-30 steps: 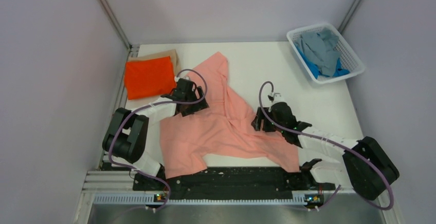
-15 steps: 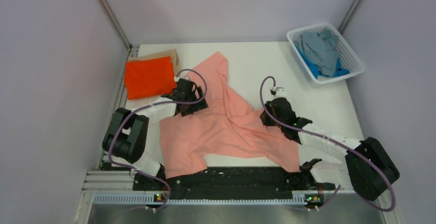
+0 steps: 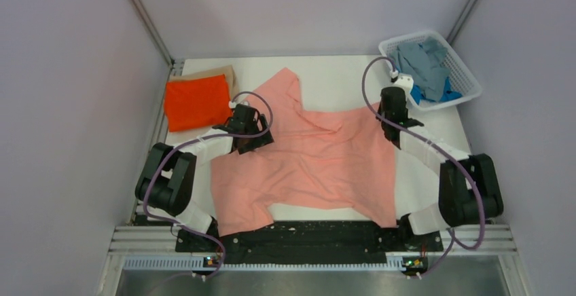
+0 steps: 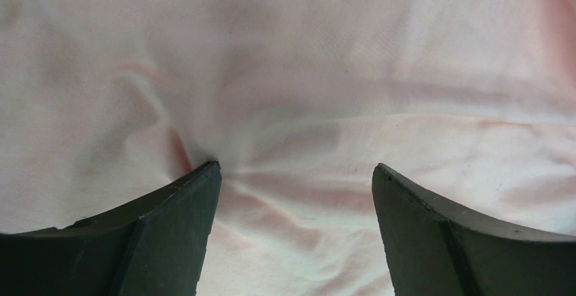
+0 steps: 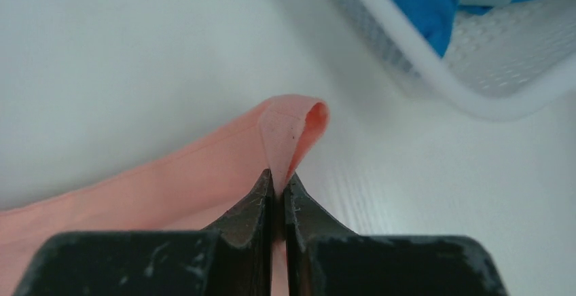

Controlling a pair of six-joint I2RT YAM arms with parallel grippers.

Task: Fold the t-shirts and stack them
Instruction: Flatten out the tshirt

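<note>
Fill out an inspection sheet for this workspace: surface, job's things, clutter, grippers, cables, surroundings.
Surface: white table, largely under cloth.
Job's things: salmon pink t-shirt spread out, wrinkled; orange t-shirt folded on tan t-shirt, far left; grey t-shirt and blue t-shirt bundled in white basket, far right.
Clutter: nothing seen.
Grippers: left gripper open, fingertips down on the salmon pink t-shirt; right gripper shut on its hem near the basket.
Cables: purple cables loop above both wrists.
Surroundings: pale walls; metal rail at near edge.
</note>
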